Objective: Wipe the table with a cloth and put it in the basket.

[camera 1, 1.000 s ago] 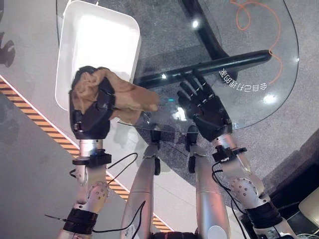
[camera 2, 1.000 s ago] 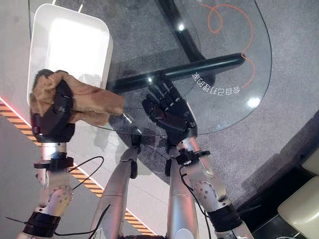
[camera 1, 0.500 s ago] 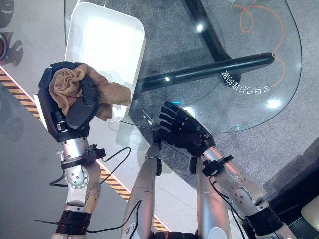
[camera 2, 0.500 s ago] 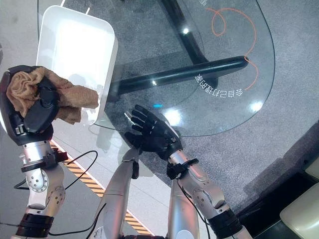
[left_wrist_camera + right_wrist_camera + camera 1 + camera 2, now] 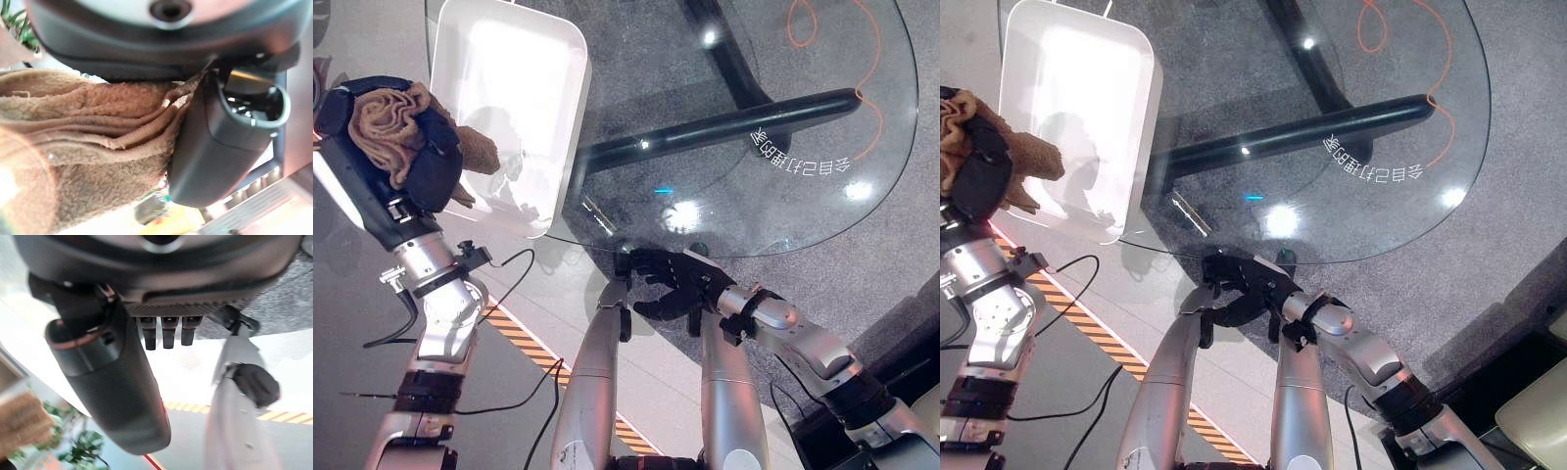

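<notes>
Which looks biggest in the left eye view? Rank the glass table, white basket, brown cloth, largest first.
1. Glass table
2. White basket
3. Brown cloth, bunched in the left hand and nearer the camera, yet it looks smallest.

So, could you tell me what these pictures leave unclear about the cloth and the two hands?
- Cloth: the part inside the left hand is hidden by its curled fingers, in both the eye views and the left wrist view.
- Right hand: it sits low by the glass table edge; its finger pose is too small and dark to read.
- White basket: its far rim is just in view near the top edge.
</notes>
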Available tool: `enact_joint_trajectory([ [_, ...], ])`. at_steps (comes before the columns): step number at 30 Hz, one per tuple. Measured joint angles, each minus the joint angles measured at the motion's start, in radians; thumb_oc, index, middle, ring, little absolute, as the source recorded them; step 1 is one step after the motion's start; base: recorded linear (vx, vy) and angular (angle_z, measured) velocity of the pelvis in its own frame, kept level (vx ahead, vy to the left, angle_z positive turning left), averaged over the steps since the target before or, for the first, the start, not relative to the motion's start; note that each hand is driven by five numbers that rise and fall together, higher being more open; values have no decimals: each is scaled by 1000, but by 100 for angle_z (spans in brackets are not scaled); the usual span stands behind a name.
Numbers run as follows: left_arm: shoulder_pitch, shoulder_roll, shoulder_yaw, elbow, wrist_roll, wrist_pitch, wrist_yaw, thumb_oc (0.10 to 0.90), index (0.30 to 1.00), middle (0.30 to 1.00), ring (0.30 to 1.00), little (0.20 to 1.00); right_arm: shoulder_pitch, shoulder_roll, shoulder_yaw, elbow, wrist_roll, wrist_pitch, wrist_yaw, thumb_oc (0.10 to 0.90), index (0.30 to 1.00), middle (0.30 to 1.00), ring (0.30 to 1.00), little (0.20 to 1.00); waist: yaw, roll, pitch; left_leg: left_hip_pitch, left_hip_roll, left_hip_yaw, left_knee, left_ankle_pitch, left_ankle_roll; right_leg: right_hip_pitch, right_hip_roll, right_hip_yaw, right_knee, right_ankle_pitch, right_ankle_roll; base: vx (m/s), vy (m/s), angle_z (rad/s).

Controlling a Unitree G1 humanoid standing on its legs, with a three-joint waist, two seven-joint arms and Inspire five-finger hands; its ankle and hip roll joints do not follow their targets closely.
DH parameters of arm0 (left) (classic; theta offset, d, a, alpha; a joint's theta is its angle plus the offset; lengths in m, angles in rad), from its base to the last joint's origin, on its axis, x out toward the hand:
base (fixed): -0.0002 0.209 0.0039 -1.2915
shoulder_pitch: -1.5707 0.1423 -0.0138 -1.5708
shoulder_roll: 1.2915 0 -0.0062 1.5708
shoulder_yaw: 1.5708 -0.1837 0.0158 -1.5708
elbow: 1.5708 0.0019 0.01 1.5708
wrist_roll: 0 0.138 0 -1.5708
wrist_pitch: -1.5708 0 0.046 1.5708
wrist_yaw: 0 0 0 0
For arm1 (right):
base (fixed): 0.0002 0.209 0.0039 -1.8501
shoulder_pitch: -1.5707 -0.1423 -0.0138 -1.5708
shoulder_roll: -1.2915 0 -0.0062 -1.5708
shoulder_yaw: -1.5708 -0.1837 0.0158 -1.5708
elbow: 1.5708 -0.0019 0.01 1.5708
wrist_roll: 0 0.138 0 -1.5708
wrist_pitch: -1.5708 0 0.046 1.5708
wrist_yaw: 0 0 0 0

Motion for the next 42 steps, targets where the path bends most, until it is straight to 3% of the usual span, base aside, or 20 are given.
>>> enact_joint_trajectory([
  [7,-142,52,-76,168,-39,51,32,100,300,300,300,200,-81,-24,17,69,8,12,0,800,900,900,900,900,-11,-1,0,-18,0,-1,2,0,0,-17,0,-1,1,1,-1,8,55,0],
  [12,-289,71,-151,307,-69,130,9,100,300,300,300,200,-138,-29,33,80,18,24,0,800,900,900,900,900,-35,-1,-1,-69,2,-2,19,0,0,-59,2,-2,1,7,0,2,55,-1],
  [19,-386,83,-231,415,-170,199,-75,100,300,300,300,200,-188,-48,78,116,74,24,0,800,900,900,900,900,-70,-12,-1,-93,2,-5,22,0,0,-80,2,-4,0,8,1,0,0,0],
  [27,-525,99,-307,492,-289,275,-202,103,302,302,302,203,-251,-53,96,171,121,21,9,800,900,900,900,900,-83,-28,-1,-122,7,-8,46,-1,-1,-96,8,-6,0,19,3,0,0,0],
  [28,-533,99,-308,493,-293,293,-204,221,404,404,404,321,-263,-52,105,182,130,21,14,800,900,900,900,900,-87,-32,-1,-125,7,-9,49,-1,-1,-96,9,-7,-2,20,4,0,0,0],
  [30,-559,100,-310,512,-296,315,-208,800,900,900,900,900,-283,-51,113,193,138,21,23,800,900,900,900,900,-98,-39,-1,-134,9,-11,53,-1,-1,-99,10,-9,-7,25,5,0,0,0],
  [33,-595,100,-319,525,-303,349,-219,800,900,900,900,900,-299,-52,117,193,148,22,28,800,900,900,900,900,-107,-43,-2,-146,9,-12,58,-1,-1,-107,10,-10,-14,32,7,0,0,0],
  [42,-609,100,-350,528,-312,347,-213,800,900,900,900,900,-302,-51,124,195,166,22,30,800,900,900,900,900,-108,-47,-2,-147,7,-11,59,-1,-1,-110,10,-6,-11,34,8,0,0,0],
])
